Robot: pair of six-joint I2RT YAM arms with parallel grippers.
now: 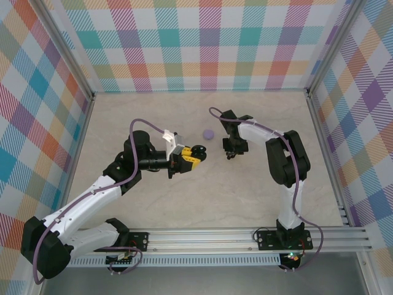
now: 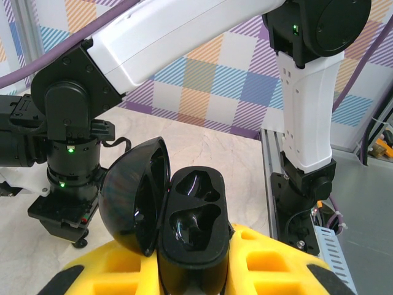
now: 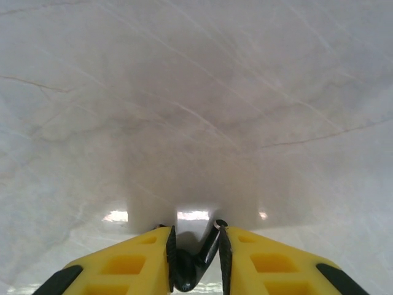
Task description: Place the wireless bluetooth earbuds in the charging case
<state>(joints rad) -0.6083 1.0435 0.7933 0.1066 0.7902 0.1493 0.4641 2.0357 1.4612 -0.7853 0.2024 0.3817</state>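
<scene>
Black earbud (image 3: 187, 273) pinched narrow in right pincer (image 3: 195, 238) | left pincer (image 2: 196, 273) clamps open charging case (image 2: 191, 224), wells empty | risk: shallow grip, bud may twist or drop.

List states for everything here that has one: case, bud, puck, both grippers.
case: lid open, both wells empty
left gripper: shut on case
right gripper: shut on bud
bud: black, pinched between right fingers, not in case
puck: lavender, lying loose, ungripped
</scene>
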